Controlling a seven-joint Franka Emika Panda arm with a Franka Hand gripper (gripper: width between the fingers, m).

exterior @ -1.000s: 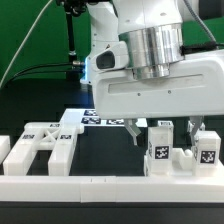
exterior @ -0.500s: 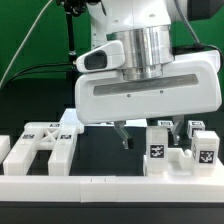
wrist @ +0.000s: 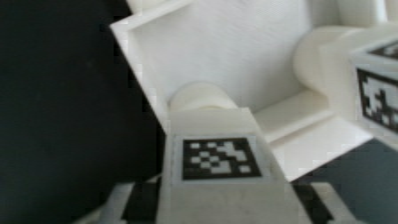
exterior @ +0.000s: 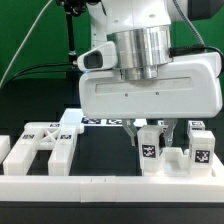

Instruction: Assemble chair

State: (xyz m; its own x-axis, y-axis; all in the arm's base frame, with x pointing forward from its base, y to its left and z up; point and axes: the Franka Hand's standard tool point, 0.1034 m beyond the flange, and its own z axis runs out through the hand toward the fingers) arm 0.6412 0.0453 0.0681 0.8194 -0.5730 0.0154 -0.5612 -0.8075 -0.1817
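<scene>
- Matte white plastic, the tagged post (exterior: 150,150) (wrist: 217,158) stands on end on a white base. It is to the exterior view's right of centre and directly under the robot's hand (exterior: 153,133).
- The post's long axis is close to vertical. Its black-and-white tag faces the exterior camera, turned a little toward the exterior view's left.
- The hand is pinching the tagged post, with one finger on each side of its upper part. In the wrist view the dark fingers (wrist: 134,203) lie against both flanks of the post.
- In the wrist view a rounded white peg (wrist: 201,97) shows just beyond the post's tagged face, rising from a pale slab-like part.
- A second tagged block (exterior: 204,150) (wrist: 377,88) stands upright just beside the post on the exterior view's right. Its tag also faces the exterior camera.
- The slotted frame (exterior: 45,145) lies flat, well apart on the exterior view's left. Its parallel bars run from the back toward the front edge.
- A long plain border bar (exterior: 90,186) lies across the front of the tabletop, with the frame's near ends close to it.
</scene>
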